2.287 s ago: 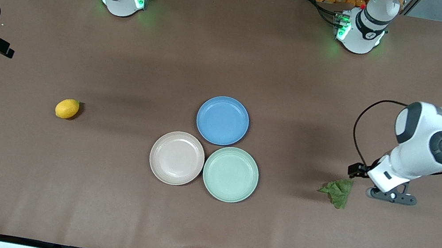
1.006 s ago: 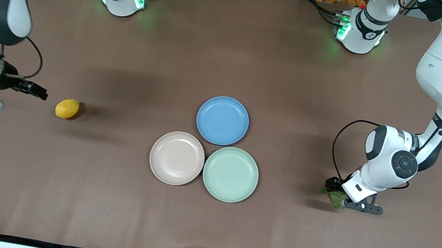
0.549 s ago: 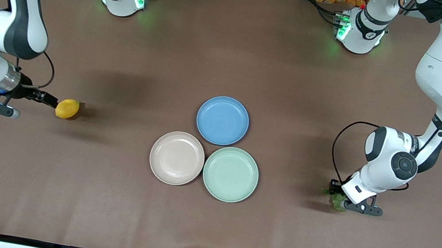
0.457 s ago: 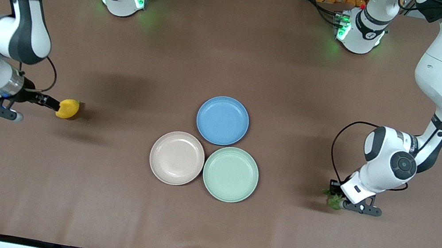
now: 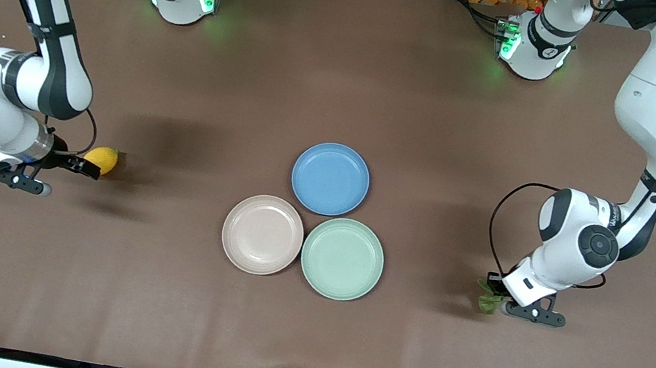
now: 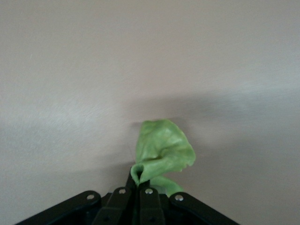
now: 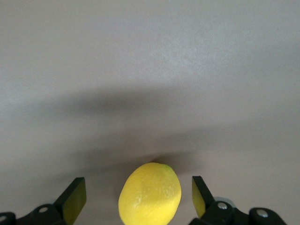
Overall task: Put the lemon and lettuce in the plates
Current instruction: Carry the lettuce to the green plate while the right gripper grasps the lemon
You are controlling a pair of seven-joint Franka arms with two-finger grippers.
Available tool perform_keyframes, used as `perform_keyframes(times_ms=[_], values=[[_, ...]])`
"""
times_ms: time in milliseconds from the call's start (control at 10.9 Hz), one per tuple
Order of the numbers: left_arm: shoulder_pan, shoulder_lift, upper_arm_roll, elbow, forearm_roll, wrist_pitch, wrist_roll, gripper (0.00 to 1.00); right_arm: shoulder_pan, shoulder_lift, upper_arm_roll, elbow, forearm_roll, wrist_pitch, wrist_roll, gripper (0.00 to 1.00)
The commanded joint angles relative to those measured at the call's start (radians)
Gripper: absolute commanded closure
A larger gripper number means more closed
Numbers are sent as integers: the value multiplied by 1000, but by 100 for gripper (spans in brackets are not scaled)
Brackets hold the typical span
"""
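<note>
The left pincer (image 6: 138,199) is pinching the lettuce (image 6: 161,152) on the table (image 5: 304,326), while the right pincer (image 7: 138,199) stands spread above the lemon (image 7: 150,193), not touching it.

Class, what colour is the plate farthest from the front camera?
Blue; the front view shows it best.

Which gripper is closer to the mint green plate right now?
Left. The left gripper is shut on the lettuce, toward its own end of the table from the mint green plate. The right gripper is open above the lemon, farther away.
</note>
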Motion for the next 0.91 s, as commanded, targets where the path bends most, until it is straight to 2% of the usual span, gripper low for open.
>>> perform_keyframes(times_ms=[0,274,549,823], values=[[-59,-91,-20,60,10,-135,-68,100,-24,12,11,-23,3,27,6,0],[-187,-84,-23,132,8,-149,-272,100,-24,15,13,-90,3,125,6,0],[-335,-32,-23,232,8,-146,-499,100,-24,15,13,-120,5,146,8,0],[-446,20,-13,263,11,-94,-707,100,-22,18,14,-169,5,224,9,0]])
